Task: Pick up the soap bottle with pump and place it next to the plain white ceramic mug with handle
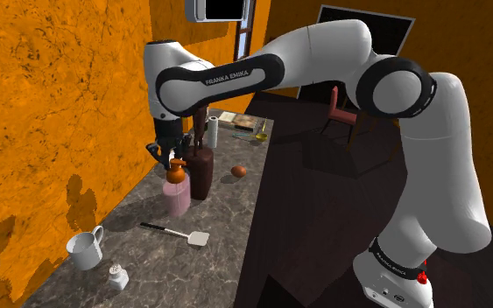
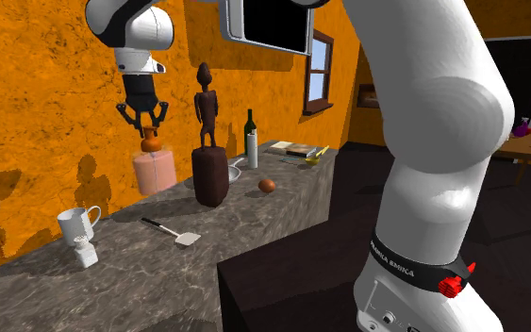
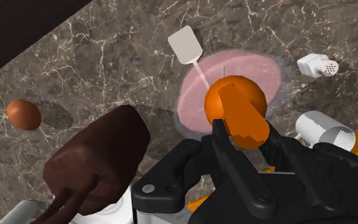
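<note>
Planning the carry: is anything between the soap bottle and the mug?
Nothing upright. The spatula lies flat close beside that stretch of counter, and a shaker stands by the mug; the lifted bottle should pass over both.

Arm [image 1: 323,52] outstretched, gripper [image 2: 143,121] pointing down, fingers [image 2: 124,113] closed on the pump.

soap bottle [image 1: 179,197]: pink, orange pump, upright | mug [image 1: 84,251]: white, upright, well apart

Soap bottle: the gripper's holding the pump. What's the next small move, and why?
Probably carry the bottle toward the mug. The gripper is closed on the orange pump of the pink soap bottle and holds it clear of the counter, so it likely needs to bring it beside the mug before any opening.
</note>
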